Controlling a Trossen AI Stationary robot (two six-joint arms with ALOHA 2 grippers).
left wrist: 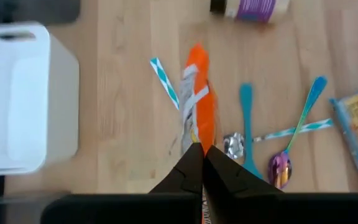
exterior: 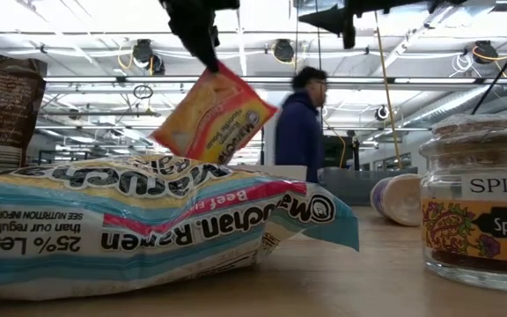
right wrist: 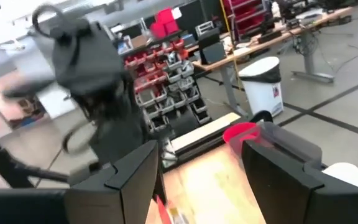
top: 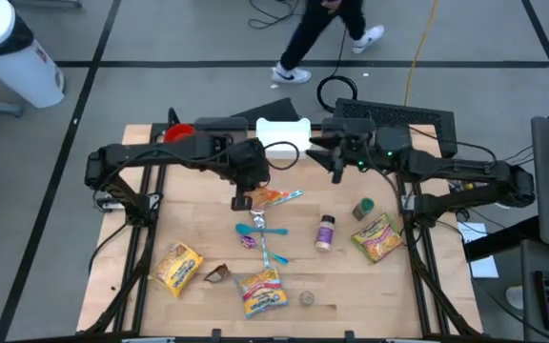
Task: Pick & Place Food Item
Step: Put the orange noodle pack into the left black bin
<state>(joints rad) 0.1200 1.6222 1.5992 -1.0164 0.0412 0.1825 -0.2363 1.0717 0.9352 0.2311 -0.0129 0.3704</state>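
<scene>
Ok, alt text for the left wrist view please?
The left gripper fingers are shut on an orange packet, hanging above the wooden table. A white bin sits to one side, with teal spoons nearby.

In the low view, the big ramen packet [exterior: 148, 229] lying on the table [exterior: 368, 282] shows its print upside down: "Maruchan Ramen", "Beef", "25% Less" and "SEE NUTRITION INFORMATION". The glass jar [exterior: 481, 202] at the right reads "SPICE" and "Spanis", cut off at the edge. The lifted orange packet [exterior: 214, 114] carries small "Maruchan" lettering.
</scene>
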